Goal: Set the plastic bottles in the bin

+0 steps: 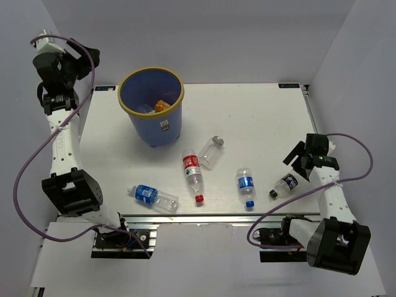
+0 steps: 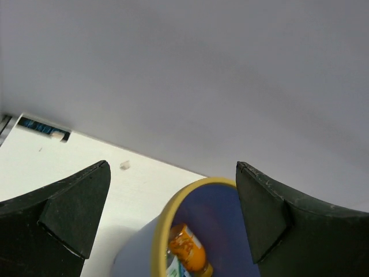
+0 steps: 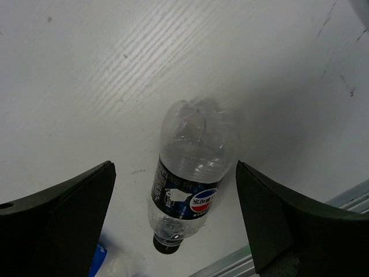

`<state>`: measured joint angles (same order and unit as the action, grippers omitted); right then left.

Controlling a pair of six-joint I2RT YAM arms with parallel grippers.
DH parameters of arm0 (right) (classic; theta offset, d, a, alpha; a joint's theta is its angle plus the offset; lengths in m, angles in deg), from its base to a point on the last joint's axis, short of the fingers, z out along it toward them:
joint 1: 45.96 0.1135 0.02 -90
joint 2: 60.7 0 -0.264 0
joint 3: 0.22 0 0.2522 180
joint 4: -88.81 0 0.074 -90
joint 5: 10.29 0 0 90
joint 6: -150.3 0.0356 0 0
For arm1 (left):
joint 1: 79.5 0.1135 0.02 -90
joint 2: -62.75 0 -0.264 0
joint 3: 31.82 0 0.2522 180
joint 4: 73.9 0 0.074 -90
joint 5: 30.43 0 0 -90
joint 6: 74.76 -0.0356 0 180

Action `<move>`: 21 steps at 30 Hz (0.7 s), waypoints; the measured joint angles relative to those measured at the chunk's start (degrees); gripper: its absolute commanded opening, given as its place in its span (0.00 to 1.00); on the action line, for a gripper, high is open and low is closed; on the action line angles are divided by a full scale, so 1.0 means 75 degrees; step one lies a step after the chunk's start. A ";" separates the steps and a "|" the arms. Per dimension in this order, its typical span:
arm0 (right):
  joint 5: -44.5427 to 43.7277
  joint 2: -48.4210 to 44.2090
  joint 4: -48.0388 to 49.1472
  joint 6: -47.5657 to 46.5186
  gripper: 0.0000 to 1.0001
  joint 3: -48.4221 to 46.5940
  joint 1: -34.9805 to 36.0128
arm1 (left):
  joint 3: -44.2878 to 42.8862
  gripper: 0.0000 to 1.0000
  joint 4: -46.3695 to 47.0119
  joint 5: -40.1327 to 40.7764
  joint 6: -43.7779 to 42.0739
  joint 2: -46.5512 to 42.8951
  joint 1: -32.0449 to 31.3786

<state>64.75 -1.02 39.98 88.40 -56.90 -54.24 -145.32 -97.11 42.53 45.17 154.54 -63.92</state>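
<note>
The right gripper (image 3: 173,172) is hovering wide open over the black-label bottle (image 3: 193,167), which is lying on the desk (image 1: 260,117) at near right. Left of it, the blue-cap bottle (image 1: 246,184), red-label bottle (image 1: 192,171), clear bottle (image 1: 210,153) and blue-label bottle (image 1: 152,196) are lying on their sides. The left gripper (image 2: 173,173) is hanging open at far left, near the bin (image 1: 154,129), which is holding an orange bottle (image 1: 162,105).

White arm links (image 1: 64,145), black joints (image 1: 73,192) and bases (image 1: 337,244), purple looping cables (image 1: 17,182); claw fingers (image 2: 63,213) seem matte black.
</note>
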 measured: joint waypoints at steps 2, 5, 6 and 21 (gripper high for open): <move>0.0216 0.0224 0.0085 0.0000 0.89 0.0271 -0.0038 | 0.0542 0.98 0.0111 0.0067 0.0213 -0.0216 0.0219; 0.0493 0.0688 0.0411 0.0012 0.89 0.0568 -0.0178 | 0.1492 0.98 0.0216 0.0035 0.0609 -0.0580 0.0542; 0.0583 0.0807 0.0568 0.0015 0.89 0.0664 -0.0242 | 0.1807 0.98 0.0259 0.0035 0.0726 -0.0699 0.0641; 0.1763 0.0801 0.2693 -0.0271 0.25 0.0769 -0.0396 | 0.4444 0.98 -0.0093 0.1233 0.1408 -0.2291 0.0886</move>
<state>77.97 4.99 60.17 86.37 -51.13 -57.21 -111.99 -97.81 51.77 55.73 137.36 -57.28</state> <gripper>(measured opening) 0.629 0.982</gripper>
